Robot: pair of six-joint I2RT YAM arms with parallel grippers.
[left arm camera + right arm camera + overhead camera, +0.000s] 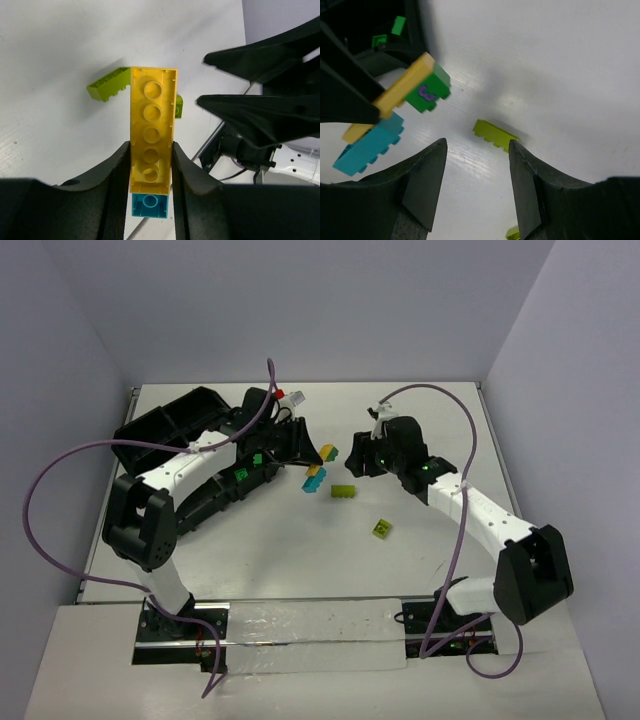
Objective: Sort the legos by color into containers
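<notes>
Surface: white table, pale walls.
Tray: black, left of left gripper.
Left gripper: clamped on yellow brick, cyan brick underneath.
Right wrist only: green brick joined on, purple mark looks like a 3.
Right gripper: parted, empty; lime brick on table well below fingertips.

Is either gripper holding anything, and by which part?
Left gripper pinches the long yellow brick by its long sides near one end; right gripper holds nothing.
</notes>
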